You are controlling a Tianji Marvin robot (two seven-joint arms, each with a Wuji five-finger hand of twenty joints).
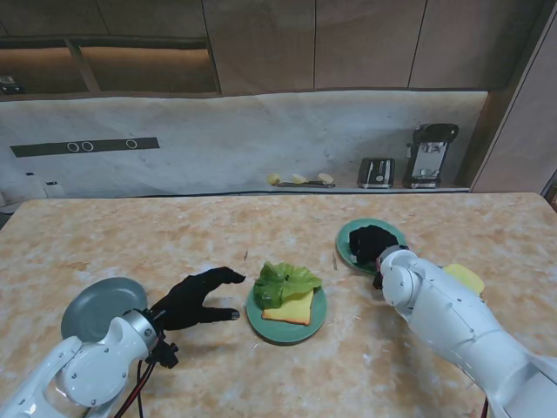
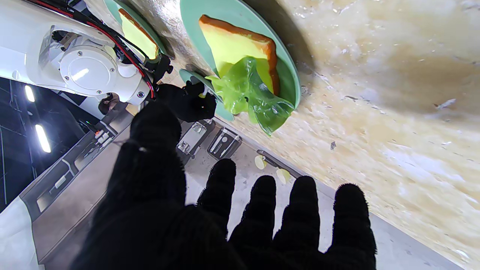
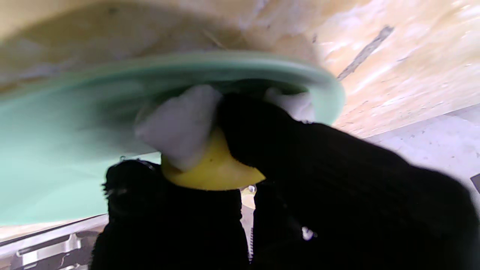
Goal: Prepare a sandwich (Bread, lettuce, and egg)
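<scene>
A slice of bread (image 1: 291,309) (image 2: 234,43) lies on a green plate (image 1: 317,324) (image 2: 290,80) in the middle of the table, with a lettuce leaf (image 1: 284,280) (image 2: 249,95) draped over its far end. My left hand (image 1: 195,299) (image 2: 240,221) rests just left of that plate, open, fingers spread and holding nothing. My right hand (image 1: 372,244) (image 3: 292,180) is down on a second green plate (image 1: 345,246) (image 3: 71,150) farther right, its fingers closed around a fried egg (image 3: 198,150) with white and yellow showing.
A grey plate (image 1: 96,303) sits at the near left. Another bread slice (image 1: 464,277) lies right of my right arm. At the back counter stand a toaster (image 1: 376,172) and a black appliance (image 1: 431,155).
</scene>
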